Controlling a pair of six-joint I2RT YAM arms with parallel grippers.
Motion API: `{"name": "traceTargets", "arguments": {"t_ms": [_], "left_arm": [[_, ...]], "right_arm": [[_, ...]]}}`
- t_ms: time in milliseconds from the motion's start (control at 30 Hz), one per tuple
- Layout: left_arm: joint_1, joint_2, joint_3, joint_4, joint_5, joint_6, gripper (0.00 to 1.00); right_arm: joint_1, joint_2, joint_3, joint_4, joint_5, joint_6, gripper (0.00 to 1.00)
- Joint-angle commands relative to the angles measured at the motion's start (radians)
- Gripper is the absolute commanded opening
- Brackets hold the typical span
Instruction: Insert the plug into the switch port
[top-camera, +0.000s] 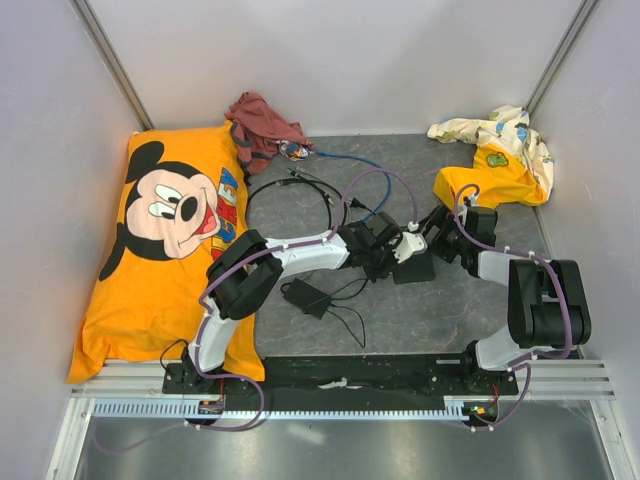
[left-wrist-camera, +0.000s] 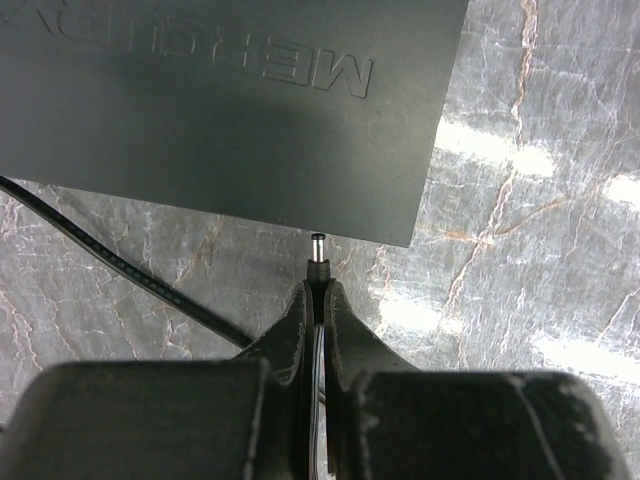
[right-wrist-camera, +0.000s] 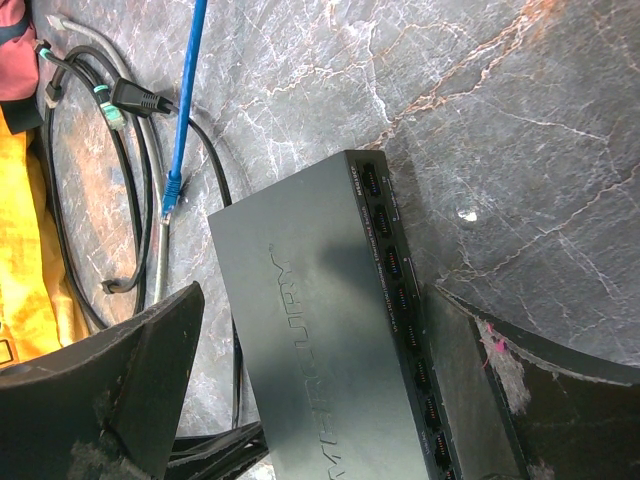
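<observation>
left pincer (left-wrist-camera: 318, 300) clamped shut on the one plug (left-wrist-camera: 317, 262), whose metal tip sits at the edge of the single flat black switch box (left-wrist-camera: 230, 120) on the worktop (left-wrist-camera: 520, 200). right pincer (right-wrist-camera: 315, 310) gapes fully open, one finger either side of the box, gripping nothing; a row of ports (right-wrist-camera: 392, 265) lines the box's side.

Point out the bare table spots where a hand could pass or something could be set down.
Bare table lies at the back, between the blue cable and the yellow garment. Another patch lies in front of the black switch, toward the right arm's base. Crowded: the centre, with coiled cables, adapter brick and switch close together.
</observation>
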Motion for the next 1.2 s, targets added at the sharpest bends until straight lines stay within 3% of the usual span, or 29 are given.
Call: {"name": "traceTargets", "arguments": {"t_ms": [0, 967, 1167], "left_arm": [[-0.008, 0.008, 0.042, -0.002, 0.003, 0.006, 0.02], [-0.006, 0.027, 0.093, 0.024, 0.055, -0.053, 0.02], [-0.008, 0.022, 0.068, 0.056, 0.034, -0.100, 0.01]], "right_arm": [[0.000, 0.022, -0.028, -0.032, 0.003, 0.004, 0.98], [0.000, 0.021, -0.054, -0.019, -0.013, 0.033, 0.98], [0.000, -0.042, -0.104, -0.076, 0.059, 0.032, 0.98]]}}
